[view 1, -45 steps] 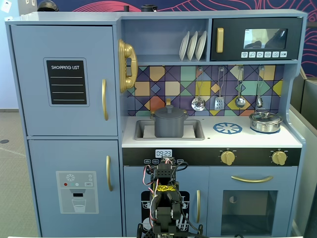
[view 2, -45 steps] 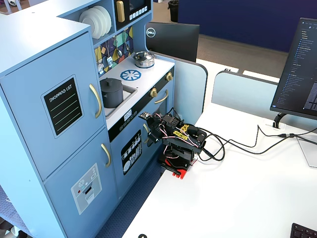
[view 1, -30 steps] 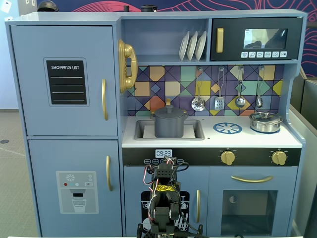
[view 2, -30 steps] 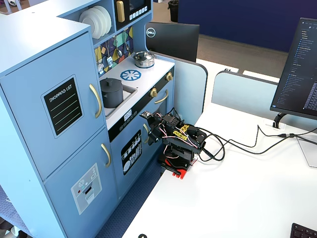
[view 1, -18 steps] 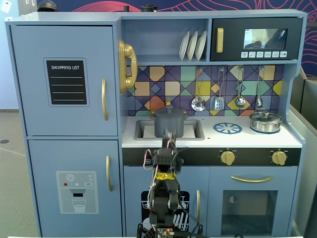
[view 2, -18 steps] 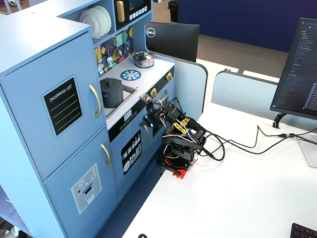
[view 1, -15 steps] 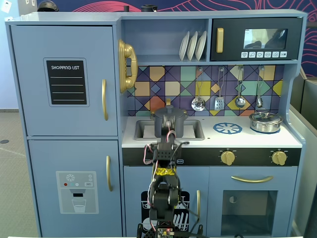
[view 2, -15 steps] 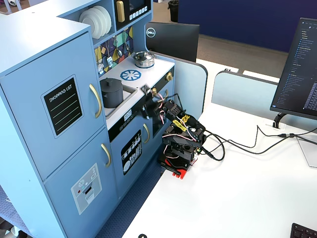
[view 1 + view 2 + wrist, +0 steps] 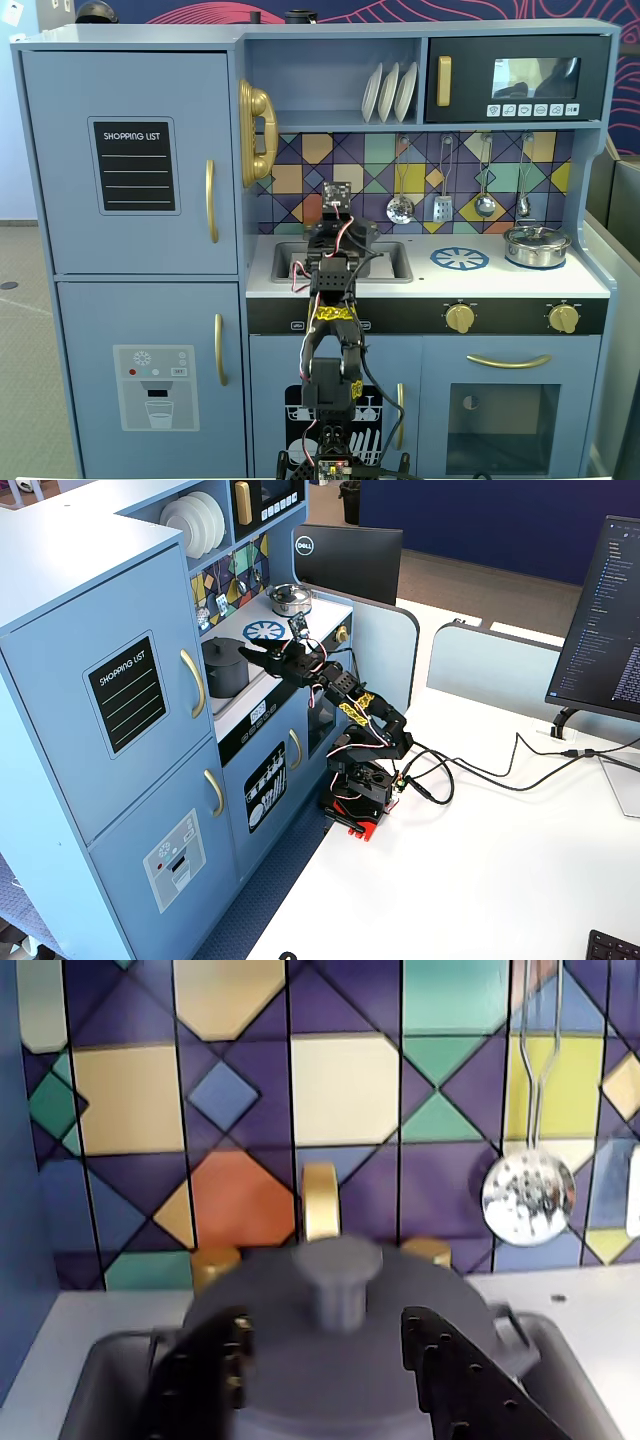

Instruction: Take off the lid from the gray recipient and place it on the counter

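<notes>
The dark gray lid [image 9: 335, 1270], with its central knob, sits on the gray recipient [image 9: 224, 670], which stands in the sink basin [image 9: 95, 1380] of the white counter [image 9: 500, 282]. In the wrist view my gripper [image 9: 325, 1345] is open. Its black fingers [image 9: 200, 1375] stand left and right of the knob, just above the lid and a little nearer the camera, without touching the knob. In a fixed view the gripper [image 9: 253, 652] reaches over the pot's top. In the front fixed view my arm hides most of the pot.
A shiny silver pot [image 9: 536, 246] stands at the counter's right end, beside the blue burner print [image 9: 460, 259]. The gold faucet [image 9: 320, 1200] rises just behind the gray pot. A skimmer [image 9: 527, 1195] and other utensils hang on the tiled backsplash.
</notes>
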Robot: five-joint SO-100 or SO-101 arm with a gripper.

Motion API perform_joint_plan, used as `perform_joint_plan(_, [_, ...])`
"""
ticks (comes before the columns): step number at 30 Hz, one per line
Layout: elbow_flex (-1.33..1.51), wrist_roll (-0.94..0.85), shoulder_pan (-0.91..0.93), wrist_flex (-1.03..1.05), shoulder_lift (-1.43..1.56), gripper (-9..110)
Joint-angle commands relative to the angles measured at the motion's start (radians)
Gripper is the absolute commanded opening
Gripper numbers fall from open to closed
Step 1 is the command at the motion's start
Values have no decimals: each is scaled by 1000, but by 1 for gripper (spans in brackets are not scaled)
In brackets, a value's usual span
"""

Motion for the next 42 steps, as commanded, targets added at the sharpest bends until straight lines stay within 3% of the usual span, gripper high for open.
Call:
perform_joint_plan(1, [-89, 20, 2, -54, -61, 15])
perform_joint_plan(35, [-322, 31, 5, -236, -555, 12])
perform_joint_plan(42, [-319, 23, -5, -249, -566, 0])
